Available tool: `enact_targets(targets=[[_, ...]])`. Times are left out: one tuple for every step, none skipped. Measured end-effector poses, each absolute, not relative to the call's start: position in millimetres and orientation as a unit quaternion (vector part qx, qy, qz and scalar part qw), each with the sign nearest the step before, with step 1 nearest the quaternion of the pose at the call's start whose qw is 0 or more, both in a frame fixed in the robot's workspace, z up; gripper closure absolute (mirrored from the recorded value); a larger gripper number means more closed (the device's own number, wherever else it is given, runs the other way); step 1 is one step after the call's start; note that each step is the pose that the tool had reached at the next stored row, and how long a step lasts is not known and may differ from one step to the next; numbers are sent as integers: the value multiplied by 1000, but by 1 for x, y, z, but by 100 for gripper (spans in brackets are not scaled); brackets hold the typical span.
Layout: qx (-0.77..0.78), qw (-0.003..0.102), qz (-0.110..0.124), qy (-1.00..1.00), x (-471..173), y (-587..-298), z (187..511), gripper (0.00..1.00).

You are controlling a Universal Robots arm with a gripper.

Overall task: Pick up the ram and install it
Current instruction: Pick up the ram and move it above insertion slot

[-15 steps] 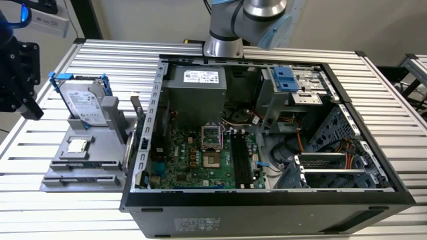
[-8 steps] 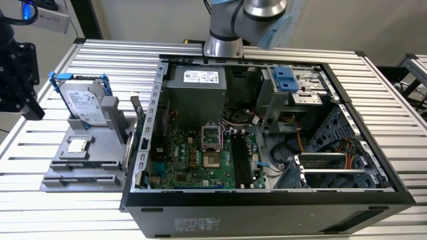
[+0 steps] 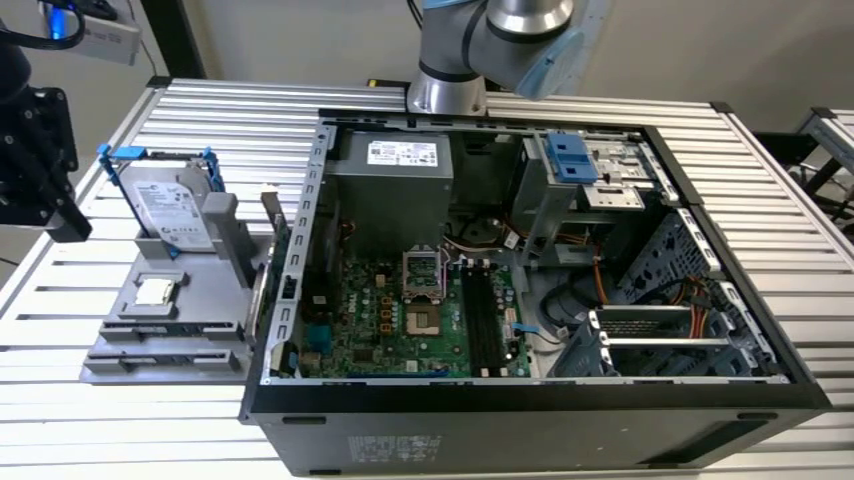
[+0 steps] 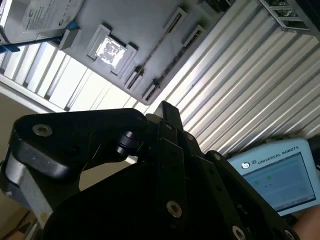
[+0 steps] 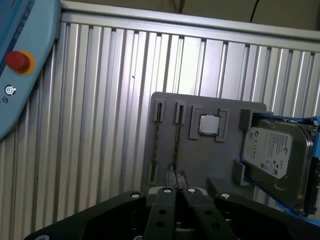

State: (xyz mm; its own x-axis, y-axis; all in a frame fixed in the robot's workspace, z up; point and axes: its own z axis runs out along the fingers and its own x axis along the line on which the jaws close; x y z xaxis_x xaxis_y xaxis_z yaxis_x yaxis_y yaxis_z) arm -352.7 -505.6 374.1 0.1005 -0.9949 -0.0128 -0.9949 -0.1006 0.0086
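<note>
The ram [image 5: 177, 142] shows as a thin dark strip standing on edge in a long slot of the grey holder tray [image 5: 210, 160]. A second like strip stands in the slot beside it. The second wrist view has the ram [image 4: 156, 49] as a fine line on that tray. My gripper [image 5: 175, 176] hovers at the tray's near edge, fingertips together, shut, with nothing held. Its black body [image 4: 165, 107] takes up much of the second wrist view. The motherboard's black slots [image 3: 483, 320] lie inside the open computer case [image 3: 534, 400].
On the tray [image 3: 127, 320] sit a silver hard drive [image 3: 171, 205] in a blue bracket and a small square processor chip [image 3: 155, 291]. A control tablet [image 4: 277, 175] with a red button [image 5: 17, 60] lies on the ribbed metal table [image 3: 801, 250]. The arm's base [image 3: 447, 90] stands behind the case.
</note>
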Motion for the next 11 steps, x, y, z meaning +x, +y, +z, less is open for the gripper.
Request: enact_targets(targets=[[-742,2,8,670,-353,-506,374,100],[-743,4,9,670,-353,-506,374,100],[-743,5,11,670,-353,-506,373,100],[-743,7,12,670,-353,-506,373,100],[-743,7,13,670,-353,-506,373,100],[-743,8,13,670,-353,-506,373,100],[-743,8,14,670,-353,-506,373,100],[-742,8,14,670,-353,-506,373,100],[-742,8,14,670,-353,-506,373,100],[-742,8,14,670,-353,-506,373,100],[-742,8,14,670,-353,-506,373,100]])
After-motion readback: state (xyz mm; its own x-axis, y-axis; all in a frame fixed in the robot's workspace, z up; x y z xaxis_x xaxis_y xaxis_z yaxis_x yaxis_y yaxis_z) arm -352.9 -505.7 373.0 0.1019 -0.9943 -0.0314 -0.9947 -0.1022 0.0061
